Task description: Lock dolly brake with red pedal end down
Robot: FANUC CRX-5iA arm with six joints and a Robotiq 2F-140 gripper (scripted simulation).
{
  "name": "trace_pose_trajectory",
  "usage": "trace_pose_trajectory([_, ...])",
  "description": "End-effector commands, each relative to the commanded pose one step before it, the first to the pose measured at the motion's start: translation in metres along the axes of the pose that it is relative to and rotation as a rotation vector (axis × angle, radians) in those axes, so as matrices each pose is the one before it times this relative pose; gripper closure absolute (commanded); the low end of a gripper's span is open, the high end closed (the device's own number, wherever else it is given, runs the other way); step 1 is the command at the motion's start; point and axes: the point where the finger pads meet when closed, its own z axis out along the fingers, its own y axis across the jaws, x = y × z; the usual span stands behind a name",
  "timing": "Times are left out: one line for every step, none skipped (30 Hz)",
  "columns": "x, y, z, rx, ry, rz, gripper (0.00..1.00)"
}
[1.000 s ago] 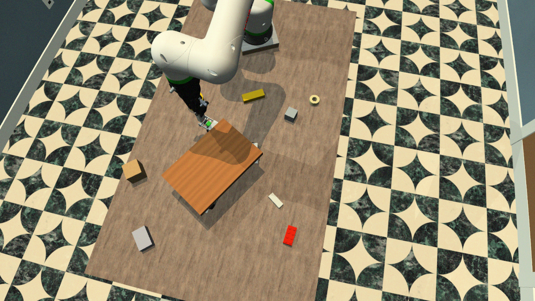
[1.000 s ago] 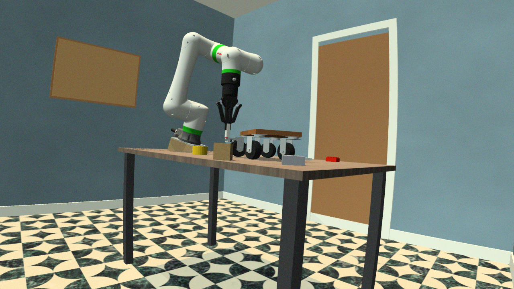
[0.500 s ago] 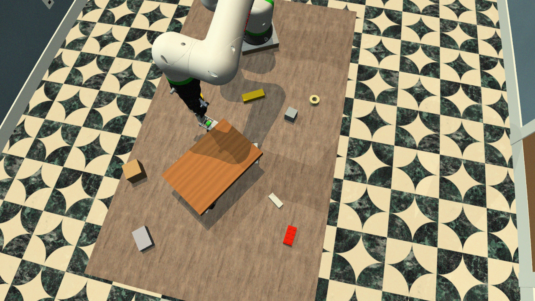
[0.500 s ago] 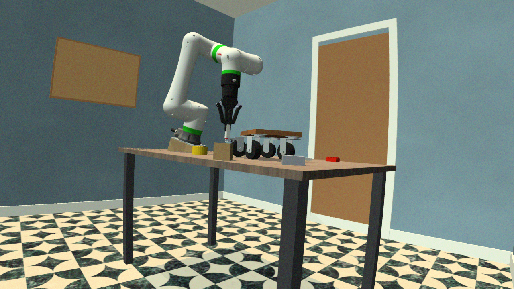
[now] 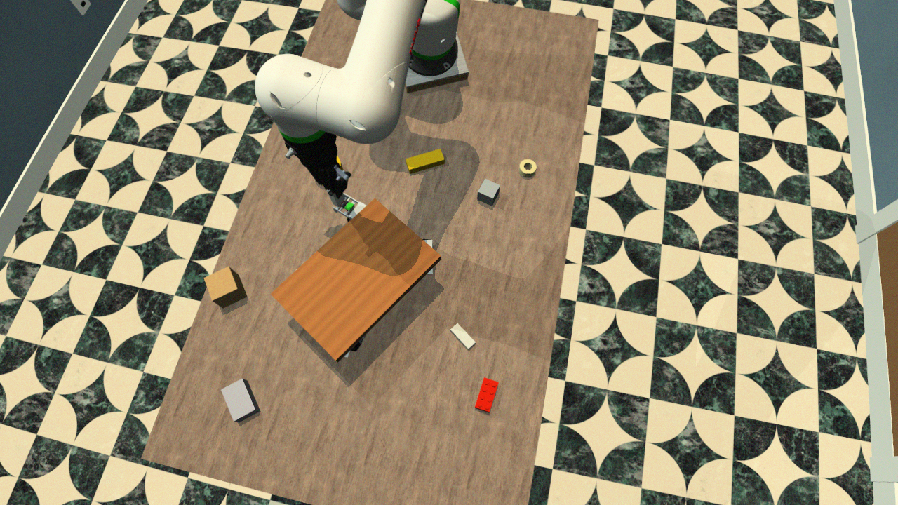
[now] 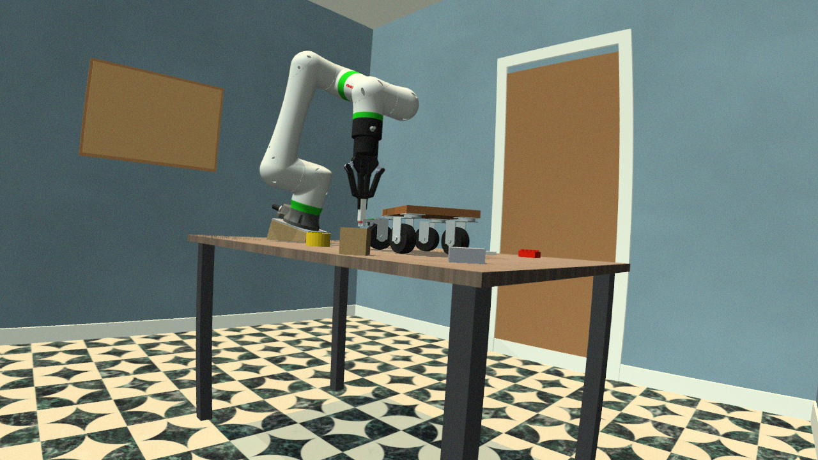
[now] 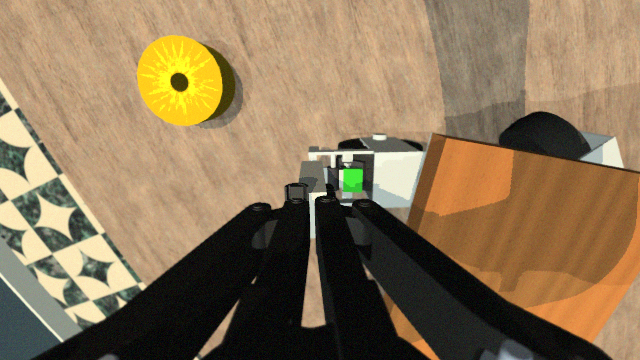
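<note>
The dolly [image 5: 355, 276] has an orange wooden deck and stands on its black casters on the table; it also shows in the side view [image 6: 430, 225]. One caster bracket sticks out at the deck's corner nearest the arm, with the green end of the brake pedal [image 7: 352, 179] facing up; it also shows in the top view [image 5: 349, 204]. The red end is hidden under my fingers. My gripper [image 7: 312, 177] [image 5: 341, 188] is shut and empty, pointing down with its tips right at the pedal beside the green end.
A yellow disc [image 7: 179, 80], tan cube [image 5: 224, 285], yellow bar [image 5: 424, 160], grey cube [image 5: 487, 191], small ring [image 5: 527, 166], grey block [image 5: 238, 399], white slab [image 5: 462, 335] and red brick [image 5: 486, 394] lie scattered around the dolly.
</note>
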Motion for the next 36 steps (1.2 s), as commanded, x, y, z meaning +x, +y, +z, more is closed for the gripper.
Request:
trace_pose_trajectory([-0.00003,0.00003,0.00097,-0.00010,-0.00001,0.00012,1.00])
trace_pose_trajectory([0.00000,0.00000,0.00009,0.00000,0.00000,0.00000,1.00])
trace_pose_trajectory([0.00000,0.00000,0.00000,0.00000,0.00000,0.00000,1.00])
trace_pose_trajectory([0.00000,0.00000,0.00000,0.00000,0.00000,0.00000,1.00])
trace_pose_trajectory([0.00000,0.00000,-0.00003,0.00000,0.00000,0.00000,1.00])
trace_pose_trajectory([0.00000,0.00000,-0.00019,0.00000,0.00000,0.00000,1.00])
trace_pose_trajectory([0.00000,0.00000,-0.00048,0.00000,0.00000,0.00000,1.00])
trace_pose_trajectory([0.00000,0.00000,0.00000,0.00000,0.00000,0.00000,1.00])
trace_pose_trajectory([0.00000,0.00000,0.00000,0.00000,0.00000,0.00000,1.00])
trace_pose_trajectory([0.00000,0.00000,-0.00087,0.00000,0.00000,0.00000,1.00])
trace_pose_trajectory([0.00000,0.00000,-0.00133,0.00000,0.00000,0.00000,1.00])
trace_pose_trajectory([0.00001,0.00000,-0.00183,0.00000,0.00000,0.00000,1.00])
trace_pose_trajectory([-0.00001,0.00000,-0.00235,0.00000,0.00000,0.00000,1.00])
trace_pose_trajectory([0.00000,0.00000,-0.00287,0.00000,0.00000,0.00000,1.00])
trace_pose_trajectory([0.00000,0.00000,-0.00336,0.00000,0.00000,0.00000,1.00])
trace_pose_trajectory([0.00000,0.00000,-0.00382,0.00000,0.00000,0.00000,1.00])
trace_pose_trajectory([0.00000,0.00000,-0.00423,0.00000,0.00000,0.00000,1.00])
trace_pose_trajectory([0.00000,0.00000,-0.00457,0.00000,0.00000,0.00000,1.00])
trace_pose_trajectory([0.00000,0.00000,-0.00483,0.00000,0.00000,0.00000,1.00])
trace_pose_trajectory([0.00000,0.00000,-0.00501,0.00000,0.00000,0.00000,1.00])
trace_pose_trajectory([0.00000,0.00000,-0.00511,0.00000,0.00000,0.00000,1.00])
trace_pose_trajectory([0.00000,0.00000,-0.00511,0.00000,0.00000,0.00000,1.00])
trace_pose_trajectory([0.00000,0.00000,-0.00502,0.00000,0.00000,0.00000,1.00])
trace_pose_trajectory([0.00000,0.00000,-0.00485,0.00000,0.00000,0.00000,1.00])
trace_pose_trajectory([0.00000,0.00000,0.00000,0.00000,0.00000,0.00000,1.00])
trace_pose_trajectory([0.00000,0.00000,0.00000,0.00000,0.00000,0.00000,1.00])
trace_pose_trajectory([0.00000,0.00000,-0.00459,0.00000,0.00000,0.00000,1.00])
trace_pose_trajectory([0.00000,0.00000,-0.00426,0.00000,0.00000,0.00000,1.00])
trace_pose_trajectory([0.00000,0.00000,-0.00385,0.00000,0.00000,0.00000,1.00])
trace_pose_trajectory([0.00000,0.00000,-0.00339,0.00000,0.00000,0.00000,1.00])
trace_pose_trajectory([0.00000,0.00000,-0.00290,0.00000,0.00000,0.00000,1.00])
trace_pose_trajectory([0.00001,0.00000,-0.00238,0.00000,0.00000,0.00000,1.00])
trace_pose_trajectory([-0.00001,0.00000,-0.00185,0.00000,0.00000,0.00000,1.00])
trace_pose_trajectory([0.00000,0.00000,-0.00134,0.00000,0.00000,0.00000,1.00])
trace_pose_trajectory([0.00000,0.00000,-0.00088,0.00000,0.00000,0.00000,1.00])
trace_pose_trajectory([0.00000,0.00000,-0.00049,0.00000,0.00000,0.00000,1.00])
